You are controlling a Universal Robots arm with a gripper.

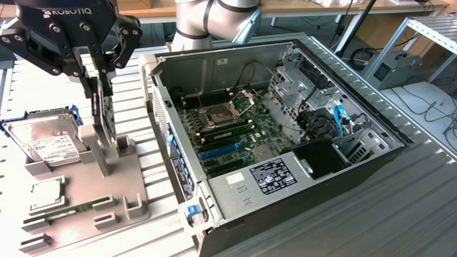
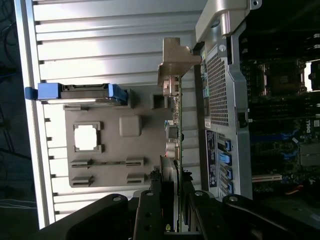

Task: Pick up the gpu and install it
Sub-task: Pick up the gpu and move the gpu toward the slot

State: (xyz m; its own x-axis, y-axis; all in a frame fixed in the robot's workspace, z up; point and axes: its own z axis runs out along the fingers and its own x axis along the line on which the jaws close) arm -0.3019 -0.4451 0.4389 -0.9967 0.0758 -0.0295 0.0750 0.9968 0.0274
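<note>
Green gpu (image 2: 177,135) held edge-on above grey holder (image 1: 100,184), pinched between gripper's (image 2: 177,177) 2 half-closed fingers (image 2: 159,200)

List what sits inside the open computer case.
A green motherboard with an open processor socket, blue slots, black and blue cables, and a black box. Whatever lies beneath the box and cables is covered.
</note>
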